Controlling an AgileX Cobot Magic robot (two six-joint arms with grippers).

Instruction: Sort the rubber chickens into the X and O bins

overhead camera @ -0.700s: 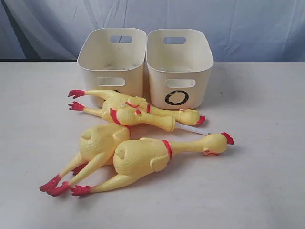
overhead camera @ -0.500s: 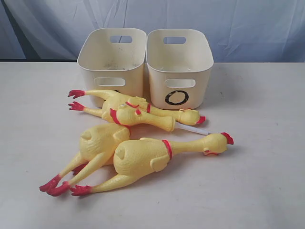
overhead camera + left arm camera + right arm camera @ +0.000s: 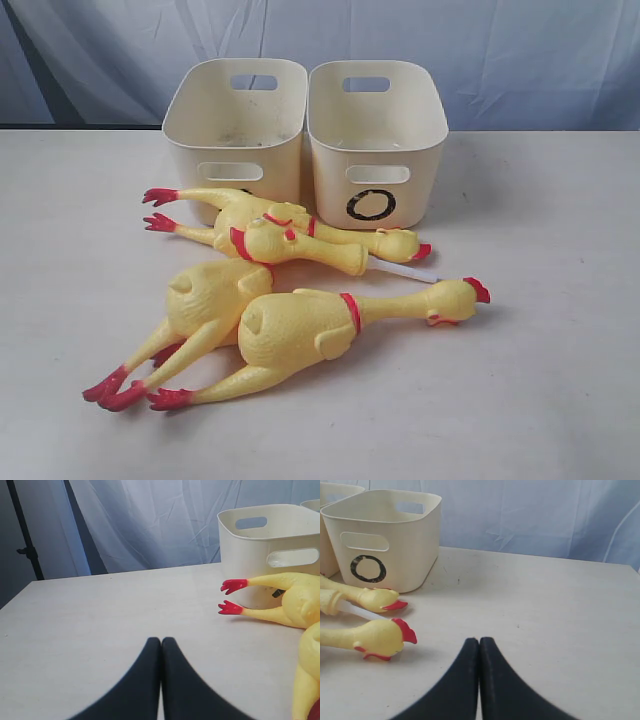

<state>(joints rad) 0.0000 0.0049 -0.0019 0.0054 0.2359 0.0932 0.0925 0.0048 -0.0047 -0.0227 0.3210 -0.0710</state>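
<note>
Three yellow rubber chickens lie in a heap on the table in front of two cream bins. The front chicken (image 3: 300, 330) is whole, its head (image 3: 382, 636) pointing right. Behind it lies a headless body (image 3: 205, 295), and a neck piece (image 3: 300, 247) with a white tube (image 3: 405, 270) rests across it. The back chicken (image 3: 260, 215) lies against the bins, red feet (image 3: 232, 596) to the left. The right bin (image 3: 375, 140) bears a black O (image 3: 367, 568). The left bin (image 3: 232, 125) has its mark hidden by the chickens. My left gripper (image 3: 161, 640) and right gripper (image 3: 479, 640) are shut and empty, out of the exterior view.
A pale blue curtain (image 3: 400, 40) hangs behind the table. A dark stand pole (image 3: 25, 535) rises at the table's far left corner. The table edge shows at the right (image 3: 632, 566).
</note>
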